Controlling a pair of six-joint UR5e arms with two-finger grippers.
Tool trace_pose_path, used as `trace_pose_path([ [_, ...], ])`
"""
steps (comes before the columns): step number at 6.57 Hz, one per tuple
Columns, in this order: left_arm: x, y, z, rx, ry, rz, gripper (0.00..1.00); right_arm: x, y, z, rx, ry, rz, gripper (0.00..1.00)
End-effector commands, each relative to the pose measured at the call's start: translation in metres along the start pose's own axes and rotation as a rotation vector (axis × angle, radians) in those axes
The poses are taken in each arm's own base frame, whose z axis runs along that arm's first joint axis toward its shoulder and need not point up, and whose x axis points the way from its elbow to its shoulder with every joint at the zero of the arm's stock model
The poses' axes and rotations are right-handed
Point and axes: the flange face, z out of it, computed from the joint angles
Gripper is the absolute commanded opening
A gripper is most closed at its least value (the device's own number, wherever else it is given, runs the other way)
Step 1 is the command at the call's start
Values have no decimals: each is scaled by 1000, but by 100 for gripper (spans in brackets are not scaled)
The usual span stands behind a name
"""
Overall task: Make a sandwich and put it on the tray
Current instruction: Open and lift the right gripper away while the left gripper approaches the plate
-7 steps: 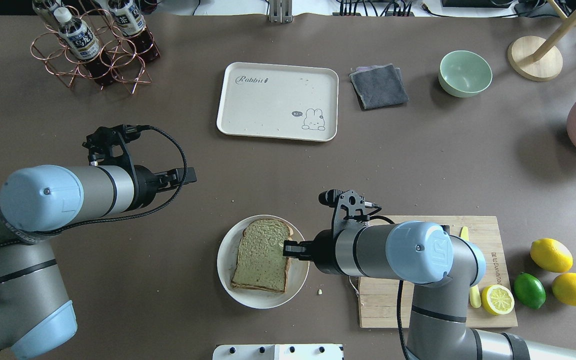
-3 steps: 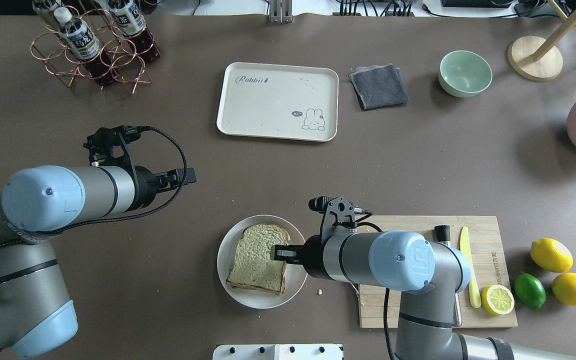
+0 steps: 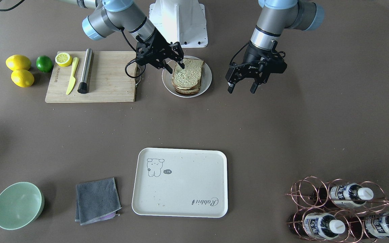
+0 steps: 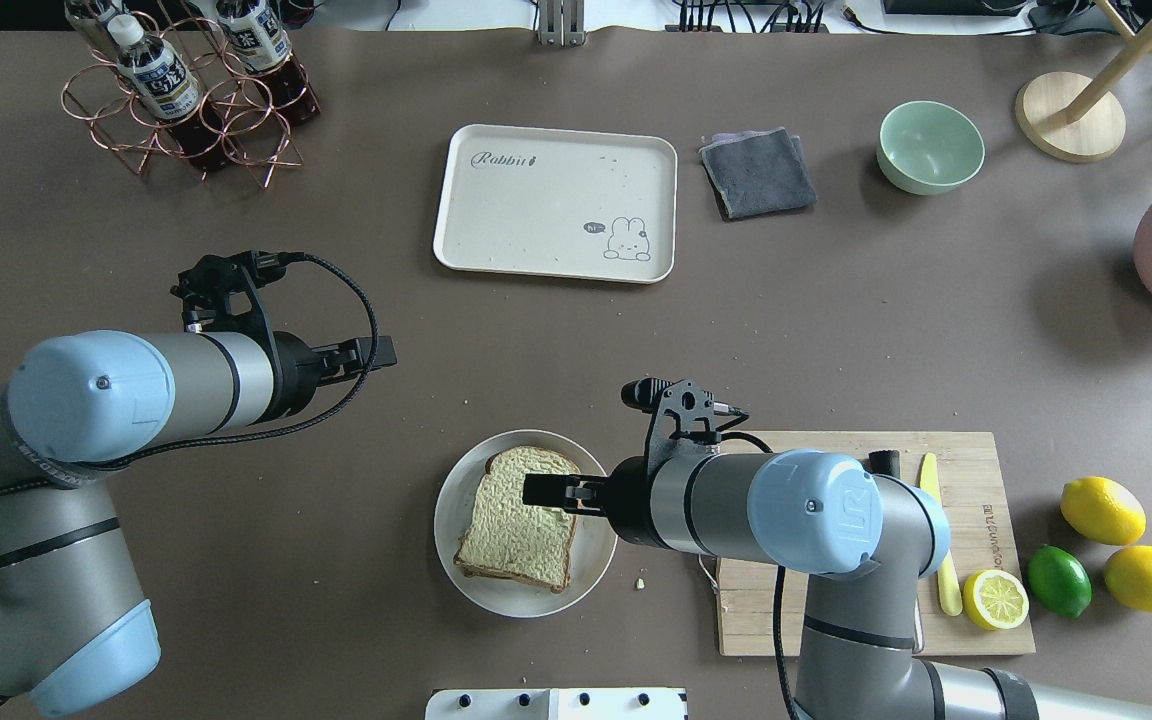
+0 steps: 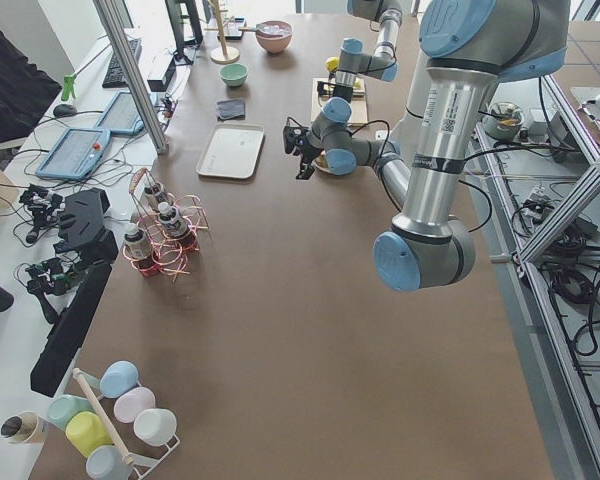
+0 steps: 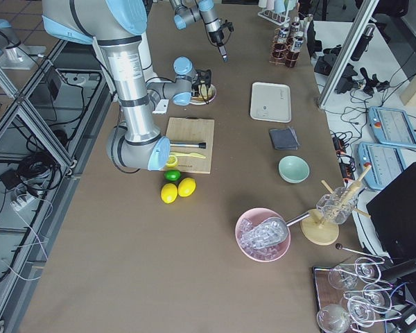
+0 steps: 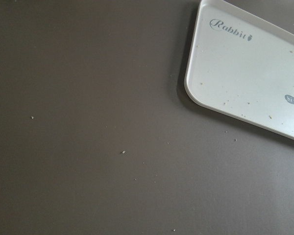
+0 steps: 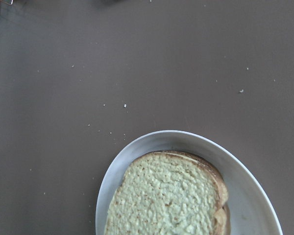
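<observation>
The sandwich [image 4: 516,520] looks assembled on the plate [image 4: 452,548] just beneath the right end effector [image 3: 174,67], spread and empty like the left end effector [image 3: 241,89], so moving it to the tray [image 4: 556,200] well ahead remains.

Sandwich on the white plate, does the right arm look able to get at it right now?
Probably yes. The right tool hangs open right over the sandwich on the plate, with nothing between them, and the left tool is well off to the side.
</observation>
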Motion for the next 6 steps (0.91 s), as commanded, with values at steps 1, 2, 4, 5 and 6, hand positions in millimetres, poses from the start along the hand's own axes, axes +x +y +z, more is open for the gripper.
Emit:
trace_pose_path([
  [1,12,18,6,-27,11,-9,97,7,-43,-30,-17,-5,19,99],
  [2,15,30,6,-46,18,-10,97,19,-66,-48,-28,1,32,100],
  [4,31,75,9,-53,37,28,85,47,-121,-84,-36,25,71,99],
  [5,34,89,14,-60,34,18,65,58,-136,-92,-26,38,78,99],
  [6,35,119,20,-60,28,27,52,65,-136,-92,-16,44,84,99],
])
